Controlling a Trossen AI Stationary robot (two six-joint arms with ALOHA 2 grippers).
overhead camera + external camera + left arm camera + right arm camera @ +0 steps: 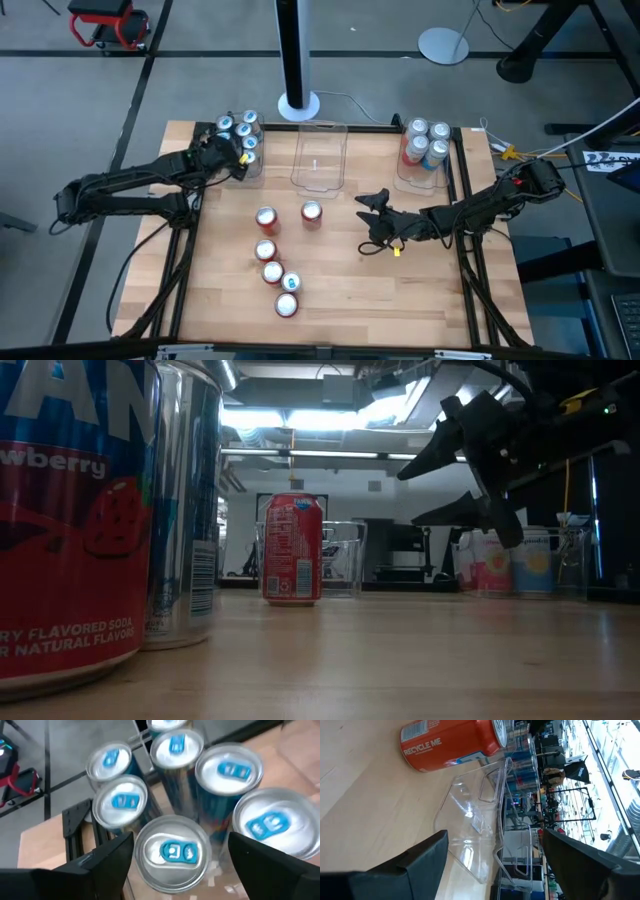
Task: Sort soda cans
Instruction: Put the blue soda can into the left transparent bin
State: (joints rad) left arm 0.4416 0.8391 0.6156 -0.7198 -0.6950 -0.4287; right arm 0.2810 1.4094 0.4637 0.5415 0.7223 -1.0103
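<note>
Wooden tabletop (420,300) fills the high view, with three clear bins along its far edge; the empty middle bin (319,157) serves as landmark. Left of it, the left gripper (238,160) hangs over the left bin (251,170), packed with blue-tabbed cans (243,131). Right of the middle bin, the right bin (424,172) holds four mixed cans (426,141). Nearer than the middle bin, red cans (266,218) stand loose in a trailing line, and the right gripper (371,222) waits beside them, jaws spread and empty.

Seen from table height, one red can (292,549) stands upright before the middle bin, with the right gripper (452,468) raised above the wood.

At the left wrist, the fingers (105,865) stand apart on either side of a silver-topped can (172,852), upright among its neighbours, not clamping it. The step looks like a release into the left bin; lifting straight up would avoid tipping the crowded cans.

From the right wrist, a red can (452,742) sits just beside the middle bin (475,820), beyond the open fingers (420,862).
</note>
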